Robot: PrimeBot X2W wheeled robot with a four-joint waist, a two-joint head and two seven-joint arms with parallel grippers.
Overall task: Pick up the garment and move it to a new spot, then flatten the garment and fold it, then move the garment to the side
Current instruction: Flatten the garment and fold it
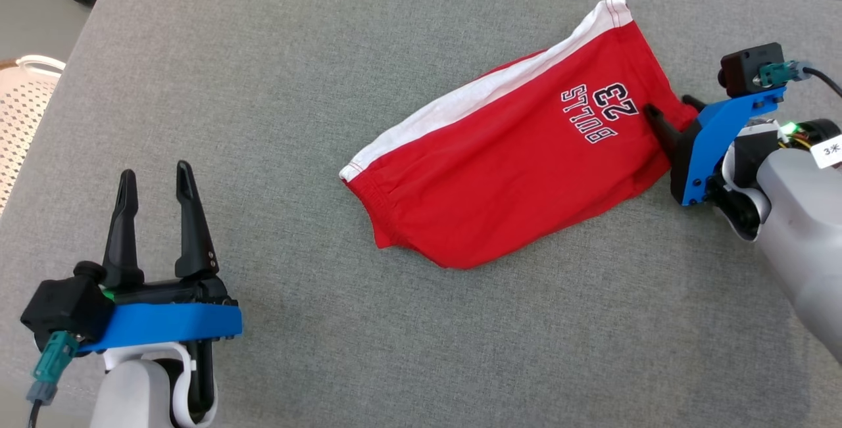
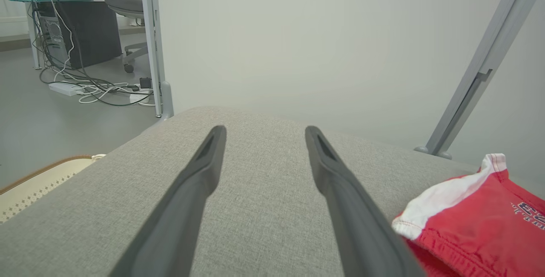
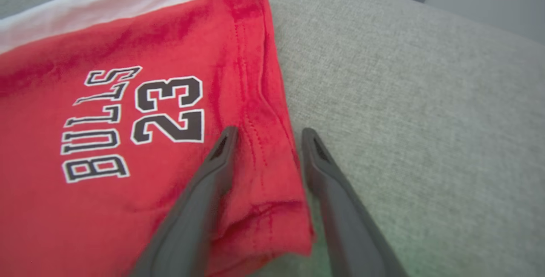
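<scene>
**Right fingers at the hem of the red shorts**

The garment (image 1: 500,171) is a pair of red shorts with a white stripe. It lies on the grey desk (image 1: 296,53), to the right of the middle. It looks quite flat and doubled over on itself.

My right gripper (image 1: 669,106) is at its right edge. Its fingers (image 3: 196,209) stand apart, one over the red cloth and one just past the hem, so the edge sits between them. They are not pinching it. My left gripper (image 1: 155,171) sits low on the left, well apart from the shorts, with its fingers wide open and nothing in them.

I think I am about to grab that edge. This could be the pick-up to carry the shorts to a new spot, or the move of folded shorts off to the side. I cannot tell which. Either way, the right fingers need to close on the hem and catch every layer.

The right wrist view shows the hem stitching up close. The head view shows the whole garment and both arms. The left wrist view shows a pale basket (image 2: 38,179) beside the desk and cables (image 2: 93,89) on the floor.
</scene>
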